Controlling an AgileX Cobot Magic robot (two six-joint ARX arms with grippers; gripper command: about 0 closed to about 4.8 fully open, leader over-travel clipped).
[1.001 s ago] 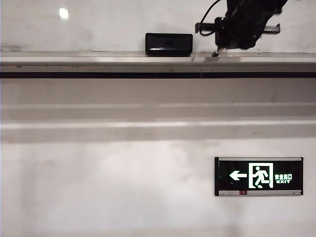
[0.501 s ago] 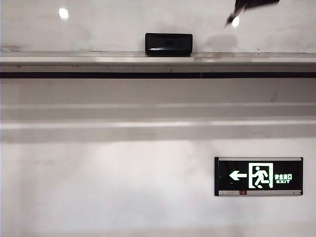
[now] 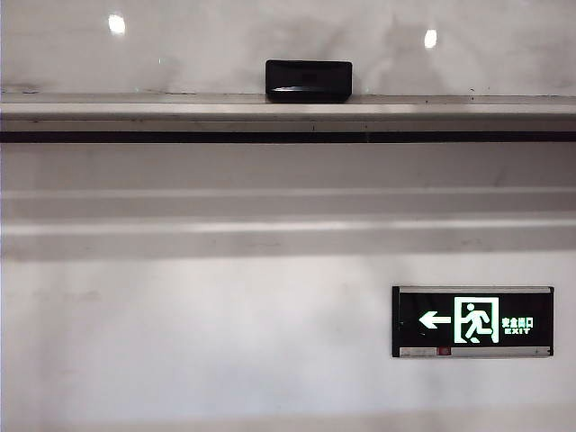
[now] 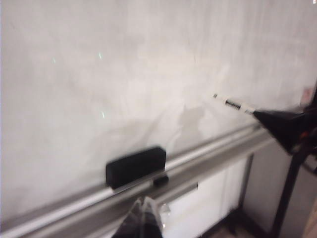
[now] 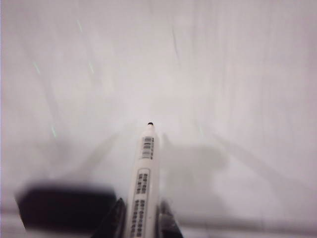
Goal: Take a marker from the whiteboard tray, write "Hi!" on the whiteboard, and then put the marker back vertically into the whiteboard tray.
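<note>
The marker (image 5: 143, 183), a light, stiff, smooth-barrelled pen best pinched mid-barrel, sits low in the right wrist frame clenched in the right gripper (image 5: 139, 218), tip toward the whiteboard (image 5: 223, 74), while the left gripper (image 4: 143, 223), its fingers pressed together, hangs near the whiteboard tray (image 4: 208, 156).

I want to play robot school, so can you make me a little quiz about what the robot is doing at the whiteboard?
1. True or false: the right pincer holds the marker.
2. Where does the black eraser sit? A) on the whiteboard tray B) on the floor C) in the left pincer
3. Fill in: the marker's tip points toward the ______.

Key:
1. True; its fingers clamp the barrel.
2. A
3. whiteboard; no writing shows on it yet.
</note>
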